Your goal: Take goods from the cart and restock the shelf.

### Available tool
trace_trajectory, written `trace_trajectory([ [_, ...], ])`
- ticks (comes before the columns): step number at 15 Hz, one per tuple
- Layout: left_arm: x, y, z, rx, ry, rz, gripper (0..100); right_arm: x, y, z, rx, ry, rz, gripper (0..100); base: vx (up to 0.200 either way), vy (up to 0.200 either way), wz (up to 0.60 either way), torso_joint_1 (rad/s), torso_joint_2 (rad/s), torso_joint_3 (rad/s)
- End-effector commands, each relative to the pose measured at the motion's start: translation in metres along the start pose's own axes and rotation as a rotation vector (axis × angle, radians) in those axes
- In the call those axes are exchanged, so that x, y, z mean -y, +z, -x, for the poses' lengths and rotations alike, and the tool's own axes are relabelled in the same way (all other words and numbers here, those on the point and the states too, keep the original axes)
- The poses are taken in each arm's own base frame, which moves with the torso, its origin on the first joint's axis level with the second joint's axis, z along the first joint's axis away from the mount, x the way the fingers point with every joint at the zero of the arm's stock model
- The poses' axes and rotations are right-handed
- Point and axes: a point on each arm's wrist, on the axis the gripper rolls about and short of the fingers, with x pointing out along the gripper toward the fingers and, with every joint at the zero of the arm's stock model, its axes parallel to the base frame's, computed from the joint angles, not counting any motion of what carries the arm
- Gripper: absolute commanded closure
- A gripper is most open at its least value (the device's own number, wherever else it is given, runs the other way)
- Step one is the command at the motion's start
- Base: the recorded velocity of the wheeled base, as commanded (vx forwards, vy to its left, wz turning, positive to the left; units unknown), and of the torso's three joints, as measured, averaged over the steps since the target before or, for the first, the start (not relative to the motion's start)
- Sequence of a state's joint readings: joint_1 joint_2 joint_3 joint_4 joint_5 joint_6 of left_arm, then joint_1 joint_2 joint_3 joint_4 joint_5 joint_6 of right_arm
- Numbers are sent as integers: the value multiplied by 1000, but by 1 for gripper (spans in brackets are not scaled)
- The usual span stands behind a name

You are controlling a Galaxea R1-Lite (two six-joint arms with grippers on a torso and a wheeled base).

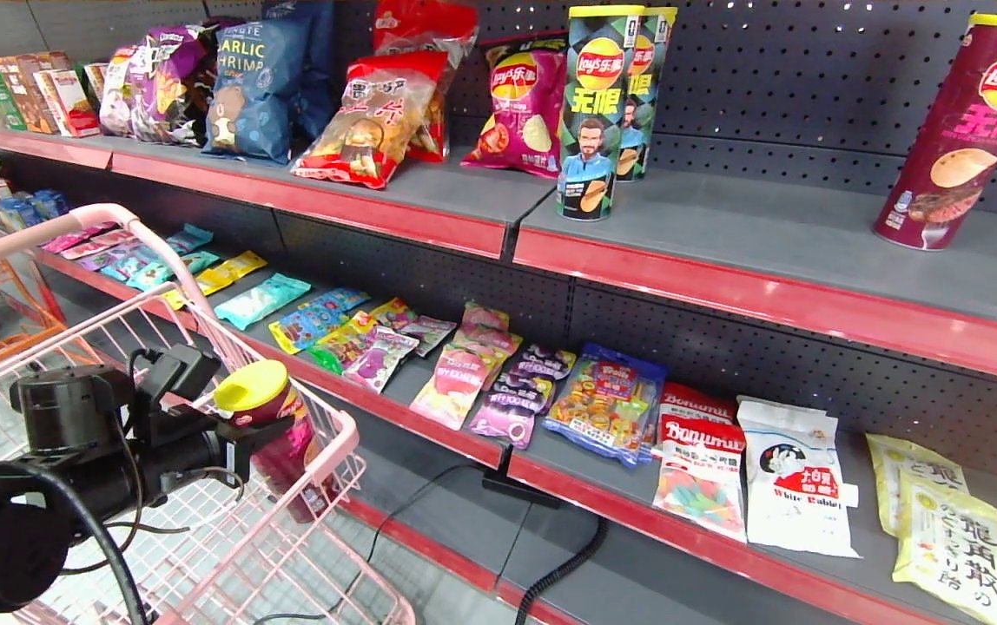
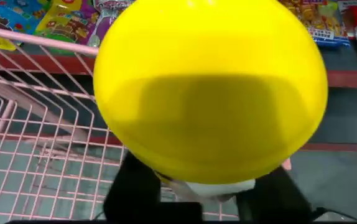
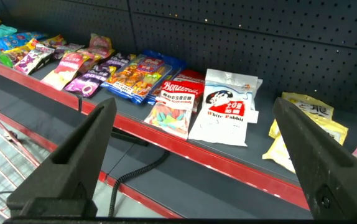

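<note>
The shelf (image 1: pixel 724 217) runs in two grey tiers, with chip bags (image 1: pixel 251 87) above and candy packets (image 1: pixel 455 382) below. The pink cart (image 1: pixel 29 236) stands at its left. A purple can (image 1: pixel 290 451) with a yellow lid sits upright at the cart's shelf-side corner — the left claw (image 1: pixel 260 425) is closing beside it. The right claw (image 3: pixel 195 106) gapes wide and empty, facing the lower tier.

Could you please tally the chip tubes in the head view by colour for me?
Green tube: 2, both on the upper shelf.
Maroon tube: 2, one on that shelf, one in the cart.
Total: 4.
</note>
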State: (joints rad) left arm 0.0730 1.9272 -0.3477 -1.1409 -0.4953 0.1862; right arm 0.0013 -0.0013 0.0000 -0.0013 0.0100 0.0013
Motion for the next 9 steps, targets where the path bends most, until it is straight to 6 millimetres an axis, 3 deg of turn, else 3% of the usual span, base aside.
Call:
trace_trajectory([
  [1, 7, 5, 17, 20, 10, 10, 100, 0, 0, 0, -1, 1, 0, 0, 0, 0, 0, 0, 0, 0],
  [4, 22, 26, 53, 84, 23, 33, 100, 0, 0, 0, -1, 1, 0, 0, 0, 0, 0, 0, 0, 0],
  [5, 34, 45, 87, 123, 42, 62, 100, 0, 0, 0, -1, 1, 0, 0, 0, 0, 0, 0, 0, 0],
  [6, 37, 50, 97, 130, 46, 64, 100, 0, 0, 0, -1, 1, 0, 0, 0, 0, 0, 0, 0, 0],
  [7, 53, 69, 133, 165, 58, 57, 100, 0, 0, 0, -1, 1, 0, 0, 0, 0, 0, 0, 0, 0],
  [9, 77, 89, 180, 198, 59, 83, 100, 0, 0, 0, -1, 1, 0, 0, 0, 0, 0, 0, 0, 0],
])
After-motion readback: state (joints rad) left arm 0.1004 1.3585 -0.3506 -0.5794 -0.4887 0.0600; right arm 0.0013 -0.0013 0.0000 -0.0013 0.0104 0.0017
